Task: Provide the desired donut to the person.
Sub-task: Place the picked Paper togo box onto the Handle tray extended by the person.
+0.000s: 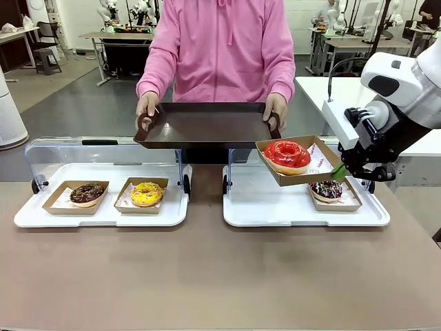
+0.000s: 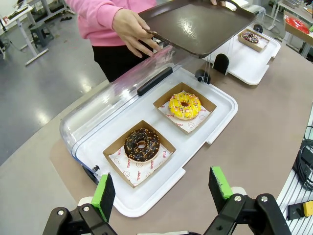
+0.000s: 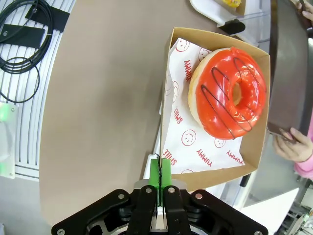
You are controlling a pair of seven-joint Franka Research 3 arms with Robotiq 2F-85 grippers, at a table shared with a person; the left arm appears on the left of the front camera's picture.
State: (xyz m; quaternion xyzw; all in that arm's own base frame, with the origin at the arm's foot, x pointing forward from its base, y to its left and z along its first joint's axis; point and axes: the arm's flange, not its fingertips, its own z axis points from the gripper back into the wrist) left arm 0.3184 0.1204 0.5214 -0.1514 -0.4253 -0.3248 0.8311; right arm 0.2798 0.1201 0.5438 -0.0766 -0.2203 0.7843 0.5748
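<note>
A red glazed donut lies in a cardboard tray lifted off the table, tilted. My right gripper is shut on the tray's right wall. The person in a pink hoodie holds a dark serving tray with both hands just beyond the lifted donut. My left gripper is open above the table's near edge, empty.
The left white tray holds a chocolate donut and a yellow donut, its clear lid open. The right white tray holds a dark sprinkled donut.
</note>
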